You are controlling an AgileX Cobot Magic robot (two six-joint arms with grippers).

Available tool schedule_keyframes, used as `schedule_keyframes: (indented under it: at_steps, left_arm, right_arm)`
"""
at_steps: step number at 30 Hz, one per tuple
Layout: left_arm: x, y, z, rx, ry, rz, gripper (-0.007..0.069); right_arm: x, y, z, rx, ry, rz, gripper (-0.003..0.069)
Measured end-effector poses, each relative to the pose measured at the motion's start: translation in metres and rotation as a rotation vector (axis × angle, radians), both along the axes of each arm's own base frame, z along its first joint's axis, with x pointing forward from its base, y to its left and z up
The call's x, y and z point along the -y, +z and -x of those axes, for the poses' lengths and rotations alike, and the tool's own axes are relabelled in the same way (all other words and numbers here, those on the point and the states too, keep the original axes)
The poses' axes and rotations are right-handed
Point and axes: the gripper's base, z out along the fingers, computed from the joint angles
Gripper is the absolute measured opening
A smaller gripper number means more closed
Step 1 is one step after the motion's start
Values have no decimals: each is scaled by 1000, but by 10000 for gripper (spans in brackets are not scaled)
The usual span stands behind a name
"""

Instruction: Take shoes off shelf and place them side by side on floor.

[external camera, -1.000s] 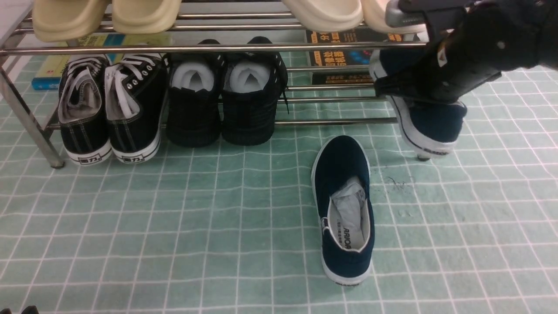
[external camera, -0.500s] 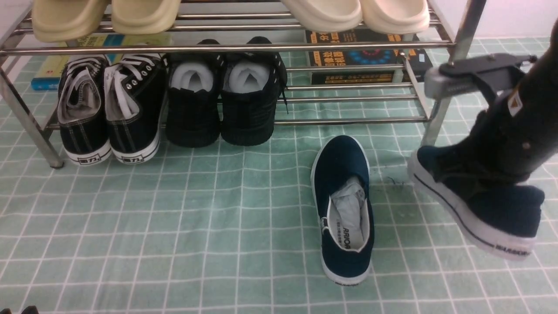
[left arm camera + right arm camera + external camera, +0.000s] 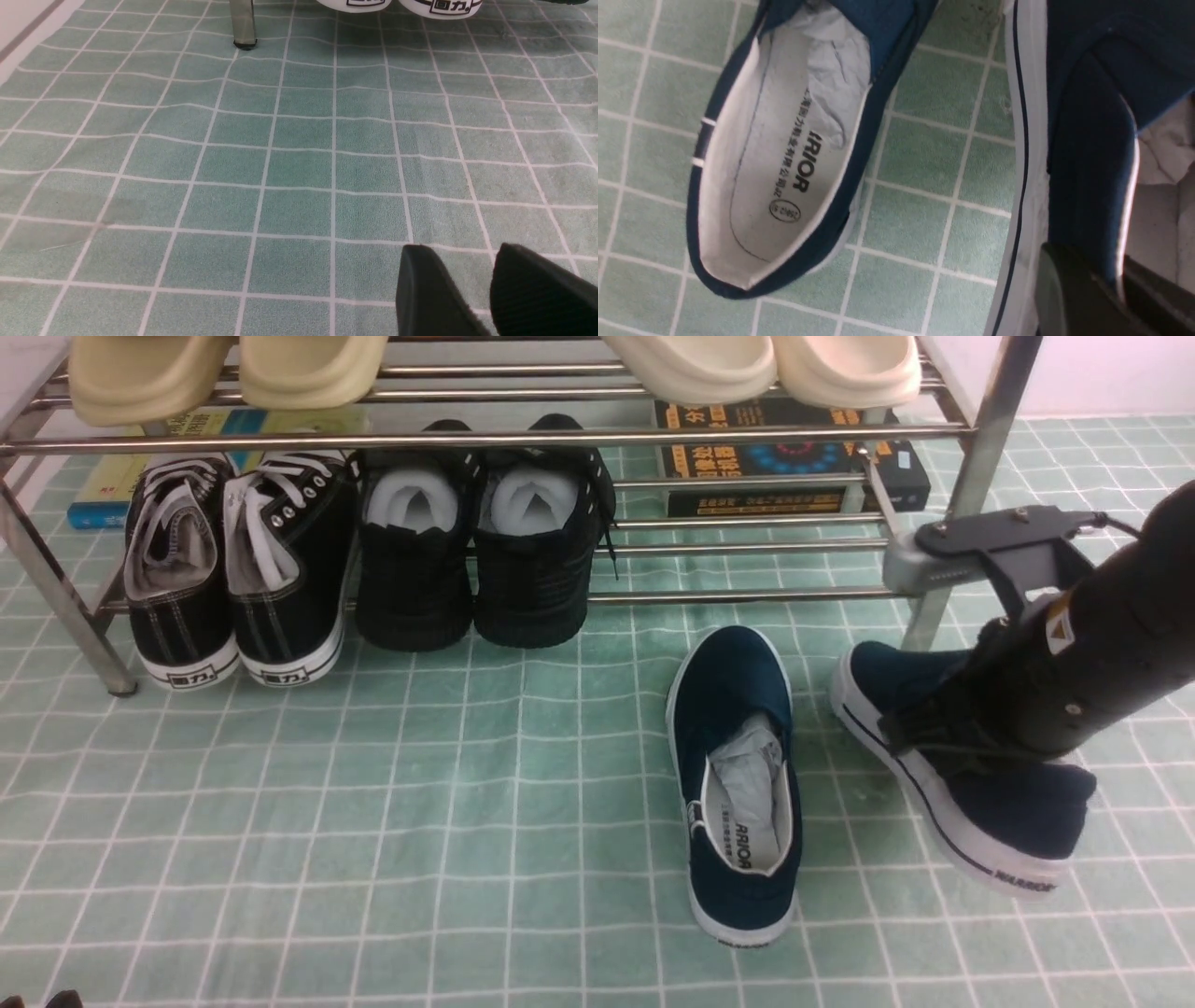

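My right gripper (image 3: 943, 733) is clamped on the second navy slip-on's (image 3: 971, 793) collar wall, carrying it tilted above the floor (image 3: 373, 803). The first slip-on (image 3: 738, 784) lies just beside my gripper, setting the alignment target. My left gripper's (image 3: 490, 289) fingers sit slightly apart, idle.

Black right arm (image 3: 1102, 653), grey bracket with screws (image 3: 990, 546), small orange triangle label (image 3: 1058, 635), black fingers (image 3: 434, 289)

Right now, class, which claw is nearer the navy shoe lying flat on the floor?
Right. The right claw grips the second navy shoe just beside the flat shoe; the left claw hovers over bare floor elsewhere.
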Motion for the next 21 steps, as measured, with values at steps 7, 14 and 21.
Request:
schedule_keyframes:
  at_steps: [7,14,21]
  left_arm:
    - [0,0,0,0,0,0,242]
    - [0,0,0,0,0,0,242]
    - [0,0,0,0,0,0,242]
  right_arm:
    - [-7,-13,-15,38,0,-18,25]
    - [-14,-35,-27,12,-4,-18,25]
    - [-16,-45,-30,-14,-6,-8,27]
